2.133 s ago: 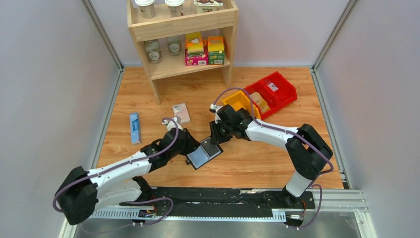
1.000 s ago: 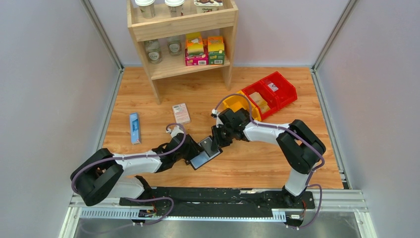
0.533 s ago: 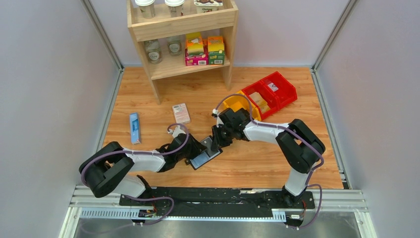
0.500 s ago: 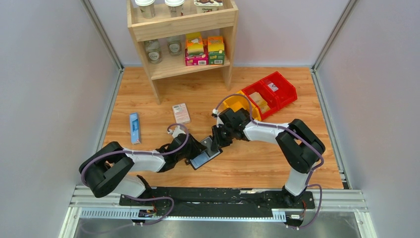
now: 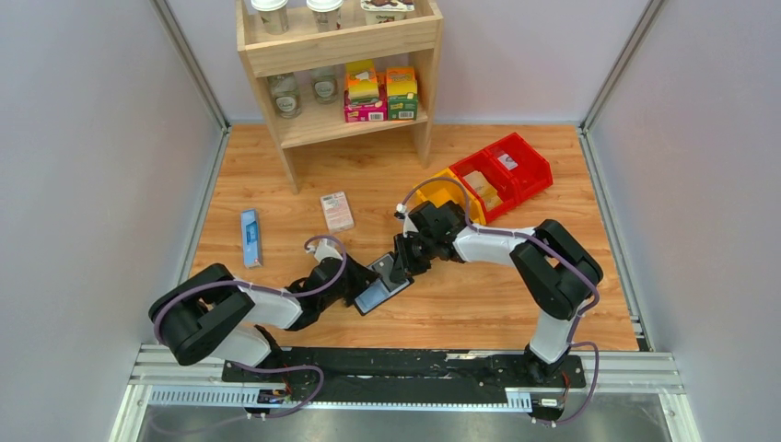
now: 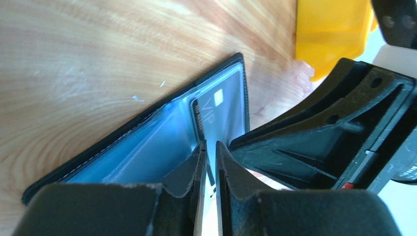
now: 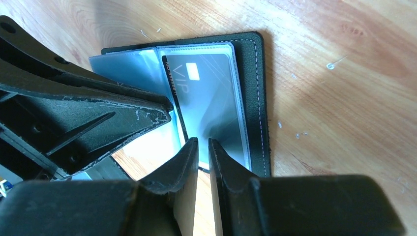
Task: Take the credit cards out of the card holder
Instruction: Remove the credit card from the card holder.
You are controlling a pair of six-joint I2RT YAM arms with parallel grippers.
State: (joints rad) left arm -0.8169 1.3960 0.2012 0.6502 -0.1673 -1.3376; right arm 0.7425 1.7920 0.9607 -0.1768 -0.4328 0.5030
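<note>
Both arms' jaws were narrow at the black folding card holder (image 7: 255, 98) (gripping it? I couldn't tell). Its thin dark grey card (image 7: 206, 91) could slip from a weak pinch.

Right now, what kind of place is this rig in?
Probably a lab mock-up of a shop: partition walls, a wooden shelf stocked with cartons and jars, red and yellow bins on a wood-look table.

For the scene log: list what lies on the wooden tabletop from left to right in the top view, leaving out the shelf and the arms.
narrow blue box → pink-and-white box → card holder → yellow bin → red bins
</note>
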